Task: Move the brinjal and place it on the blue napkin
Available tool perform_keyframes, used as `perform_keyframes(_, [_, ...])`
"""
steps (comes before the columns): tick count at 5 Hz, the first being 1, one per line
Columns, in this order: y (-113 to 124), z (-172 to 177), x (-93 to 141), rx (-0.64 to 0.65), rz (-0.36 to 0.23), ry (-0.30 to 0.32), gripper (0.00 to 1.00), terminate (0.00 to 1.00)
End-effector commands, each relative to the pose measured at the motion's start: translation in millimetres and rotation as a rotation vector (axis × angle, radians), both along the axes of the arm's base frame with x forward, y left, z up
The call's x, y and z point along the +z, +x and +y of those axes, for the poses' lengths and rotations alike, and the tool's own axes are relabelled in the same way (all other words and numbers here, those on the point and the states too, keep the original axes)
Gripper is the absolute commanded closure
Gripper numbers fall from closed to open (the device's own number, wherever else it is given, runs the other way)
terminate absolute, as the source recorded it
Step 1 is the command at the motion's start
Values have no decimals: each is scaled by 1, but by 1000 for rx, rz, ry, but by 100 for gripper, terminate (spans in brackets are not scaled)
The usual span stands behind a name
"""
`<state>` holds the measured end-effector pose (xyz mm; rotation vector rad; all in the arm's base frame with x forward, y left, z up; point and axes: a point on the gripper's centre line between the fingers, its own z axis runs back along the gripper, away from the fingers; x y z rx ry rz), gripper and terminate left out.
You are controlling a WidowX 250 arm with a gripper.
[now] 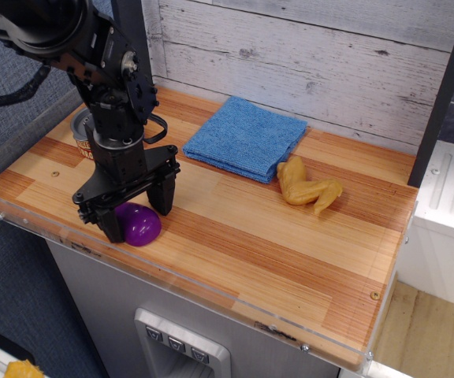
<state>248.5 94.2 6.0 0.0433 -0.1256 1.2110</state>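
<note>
The brinjal [139, 227] is a glossy purple toy lying on the wooden table near its front left edge; its green cap is hidden behind the gripper. My gripper [137, 214] is open and lowered over the brinjal, with one finger on each side of it. The jaws stand wide and do not visibly press it. The blue napkin [246, 136] lies folded flat at the back centre of the table, well to the right of and behind the gripper, with nothing on it.
A yellow-tan toy chicken wing [307, 189] lies right of the napkin's front corner. A metal can [82, 128] stands behind the arm at the left. A white plank wall [306, 55] backs the table. A clear lip [211, 295] runs along the front edge.
</note>
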Motion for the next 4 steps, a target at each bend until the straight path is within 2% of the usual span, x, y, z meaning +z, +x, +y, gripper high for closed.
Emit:
perform_keyframes(1, [6, -5, 3, -22, -13, 3, 100, 0])
perform_keyframes(2, [7, -3, 14, -88, -15, -39, 100, 0])
perform_keyframes(3, [10, 1, 28, -95, -12, -49, 100, 0])
perform_keyframes(4, [19, -1, 43, -108, -45, -27, 100, 0])
